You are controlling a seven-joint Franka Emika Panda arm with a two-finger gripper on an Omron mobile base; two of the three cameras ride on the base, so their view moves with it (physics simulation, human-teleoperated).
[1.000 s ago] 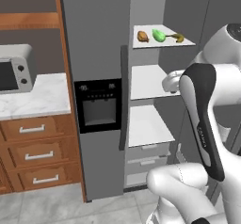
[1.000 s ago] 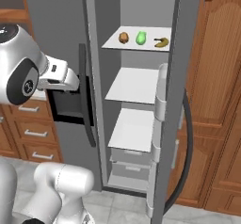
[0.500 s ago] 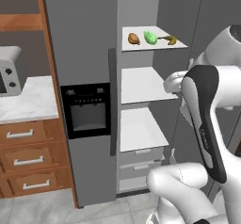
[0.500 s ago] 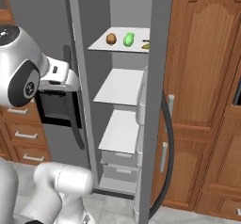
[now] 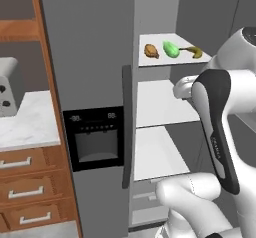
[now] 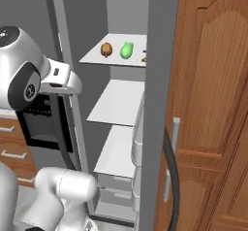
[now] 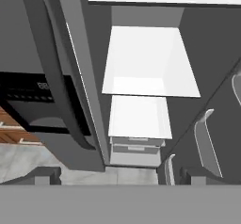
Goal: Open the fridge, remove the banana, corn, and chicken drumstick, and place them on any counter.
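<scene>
With the fridge (image 5: 95, 57) open, the wide-open, empty gripper (image 7: 110, 173) should rise to the top shelf (image 6: 116, 59) toward the banana (image 5: 194, 51).

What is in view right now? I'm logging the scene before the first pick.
fridge: one, grey, right door open, white shelves.
chicken drumstick: one, orange-brown, top shelf, left.
corn: one, green, top shelf, middle.
banana: one, yellow, top shelf, right.
counter: one, white marble, left of fridge, over wooden drawers.
tall cabinet: one, reddish-brown, behind the open door.
gripper: one, open, empty, facing the lower shelves.
</scene>
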